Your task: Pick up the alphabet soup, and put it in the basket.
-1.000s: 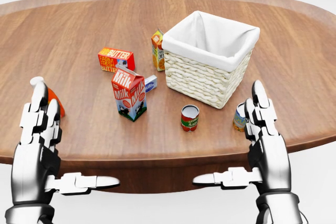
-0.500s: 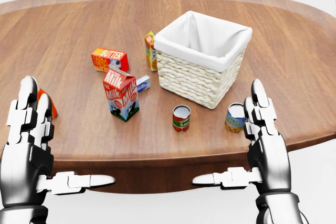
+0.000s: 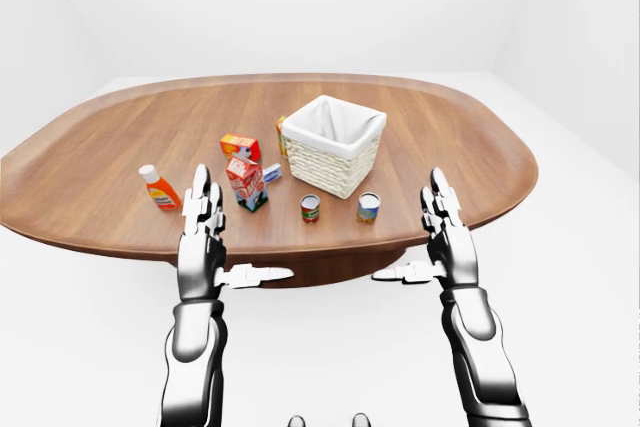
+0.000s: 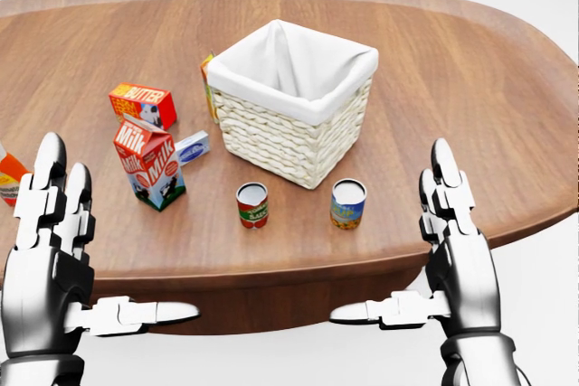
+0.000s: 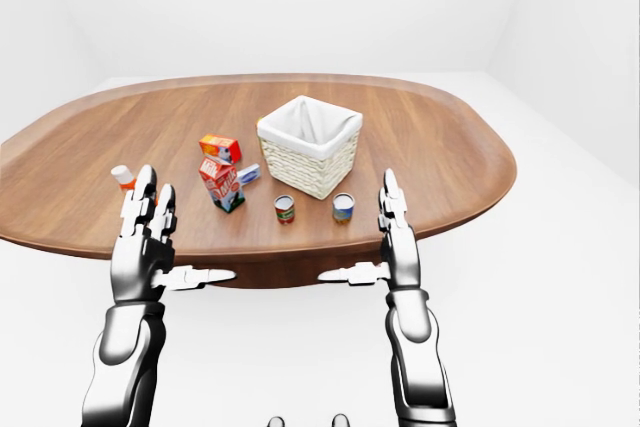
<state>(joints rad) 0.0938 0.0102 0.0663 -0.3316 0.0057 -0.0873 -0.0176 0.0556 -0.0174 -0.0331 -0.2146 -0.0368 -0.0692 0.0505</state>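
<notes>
Everything on the tabletop [image 4: 470, 79] sits further left in the head view than half a second ago, so the camera has shifted right with the base; the things themselves keep their places relative to the basket.

Nearest, at the bottom of the head view, the left hand [image 4: 50, 250] and right hand [image 4: 457, 241] hover at the tabletop's near edge, both spread wide with fingers up and thumbs pointing inward, holding nothing.

Just below the basket [image 4: 289, 106] stand two cans: the alphabet soup [image 4: 347, 203] under its lower right corner, upright and untouched, and a red tomato can [image 4: 252, 205] to the soup's left.

Left of the basket stands a milk carton [image 4: 150, 163], with a small blue-and-white box [image 4: 191, 146] between them. An orange bottle [image 3: 159, 187] lies far left of the basket.

Further up, a butter box [image 4: 143, 104] lies left of the basket, and an orange juice carton [image 4: 207, 83] peeks out against its left wall.
</notes>
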